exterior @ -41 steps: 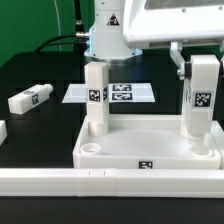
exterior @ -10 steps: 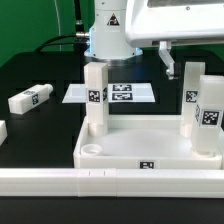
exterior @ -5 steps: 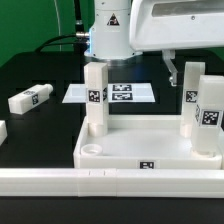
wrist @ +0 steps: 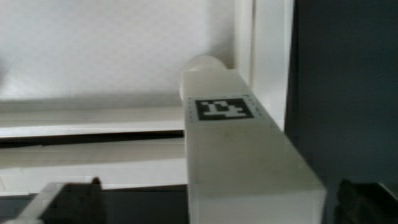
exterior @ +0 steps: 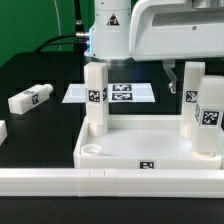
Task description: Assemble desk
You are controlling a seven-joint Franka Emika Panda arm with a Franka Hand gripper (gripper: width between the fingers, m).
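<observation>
Item: desk top, a white tray, sitting at lower centre of the exterior view on the black surface.
Upright leg: standing in the tray's rear left corner.
Right legs: two standing at the tray's right edge.
Loose leg: lying at frame left.
Gripper: hanging released, jaws wide, fingertips showing either side of a tagged leg, apart from it.
</observation>
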